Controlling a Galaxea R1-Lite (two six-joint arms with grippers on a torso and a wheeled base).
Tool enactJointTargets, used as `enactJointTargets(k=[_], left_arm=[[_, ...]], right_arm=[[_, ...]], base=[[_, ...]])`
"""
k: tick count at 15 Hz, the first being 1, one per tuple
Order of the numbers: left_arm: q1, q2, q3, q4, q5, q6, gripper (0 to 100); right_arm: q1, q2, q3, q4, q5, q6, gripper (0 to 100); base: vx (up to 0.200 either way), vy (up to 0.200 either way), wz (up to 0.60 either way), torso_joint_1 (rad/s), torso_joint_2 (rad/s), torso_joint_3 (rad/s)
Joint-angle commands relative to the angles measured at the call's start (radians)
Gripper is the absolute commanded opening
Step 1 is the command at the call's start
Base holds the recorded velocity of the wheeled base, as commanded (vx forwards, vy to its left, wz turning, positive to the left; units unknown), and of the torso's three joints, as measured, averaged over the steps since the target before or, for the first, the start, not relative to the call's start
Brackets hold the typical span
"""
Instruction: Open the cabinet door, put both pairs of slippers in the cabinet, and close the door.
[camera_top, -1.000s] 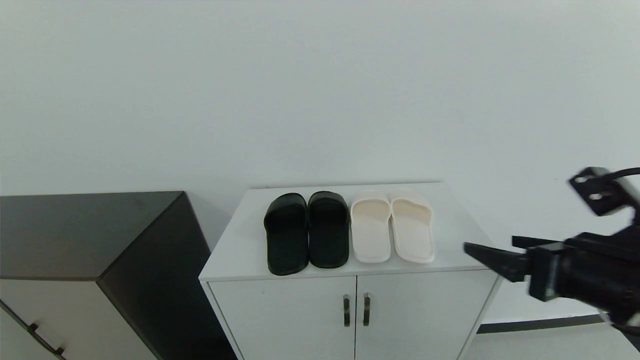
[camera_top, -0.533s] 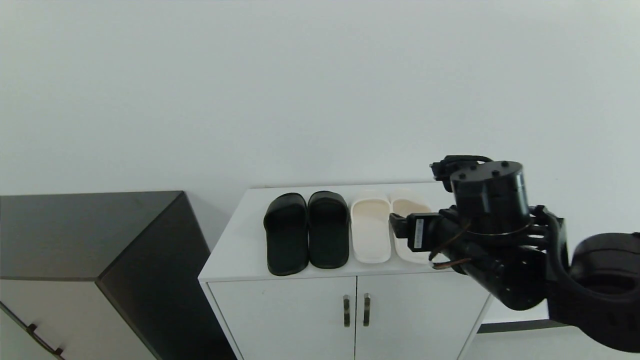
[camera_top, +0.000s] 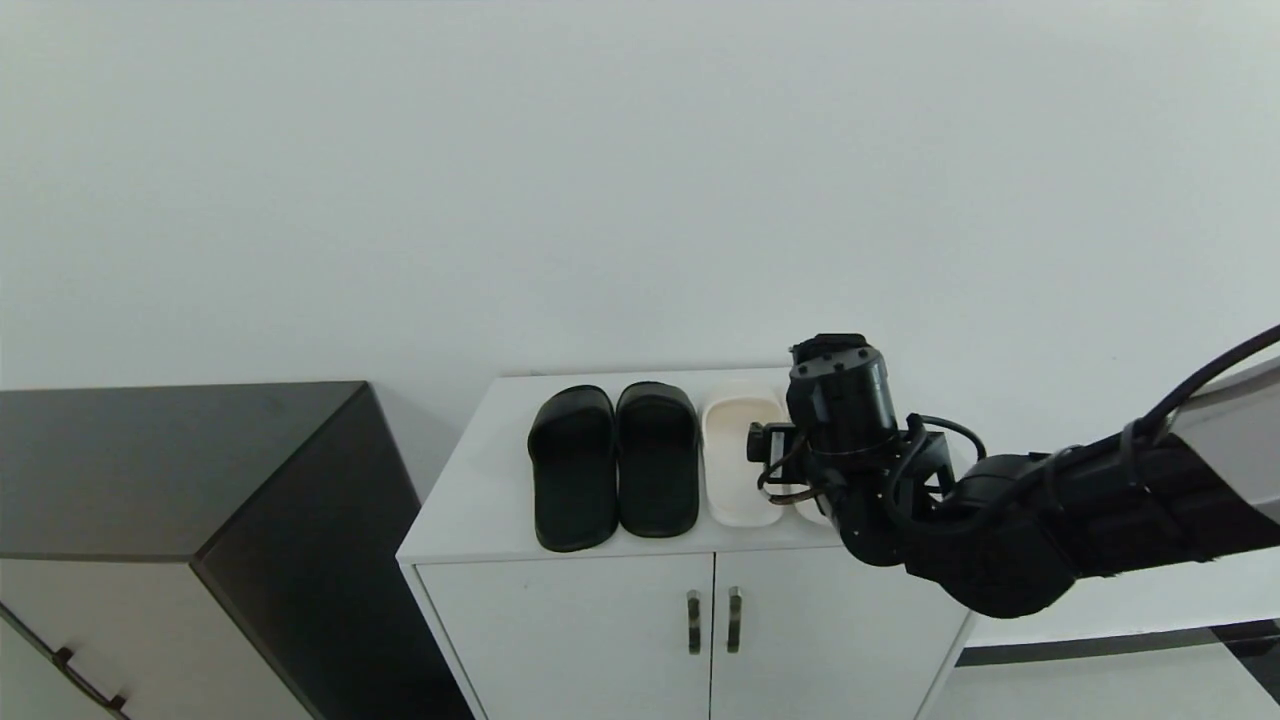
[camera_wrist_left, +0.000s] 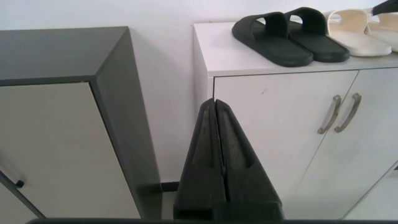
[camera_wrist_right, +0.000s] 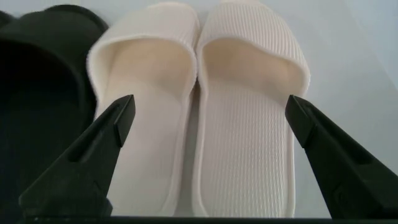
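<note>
The right tool (camera_wrist_right: 209, 106), wide open (holding nothing), hangs close over the pair of cream rubber slippers (camera_wrist_right: 249, 143), which run lengthwise straight ahead of it

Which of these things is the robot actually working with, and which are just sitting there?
For the job: black slippers, cream slippers, the white cabinet with shut doors, the open right claw by the cream pair.
Just standing by: the dark cabinet beside it.
</note>
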Motion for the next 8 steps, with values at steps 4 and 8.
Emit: enactJointTargets(k=[4, 8], left_arm=[[0.0, 0.0, 0.0, 0.0, 0.0, 0.0, 0], [0.0, 0.0, 0.0, 0.0, 0.0, 0.0, 0]], right_arm=[[-0.051, 0.124, -0.098, -0.005, 0.021, -0.001, 100], [-0.065, 0.183, -0.187, -0.004, 0.032, -0.002, 100]], base=[[0.0, 0.0, 0.0, 0.0, 0.0, 0.0], [0.0, 0.0, 0.0, 0.0, 0.0, 0.0]])
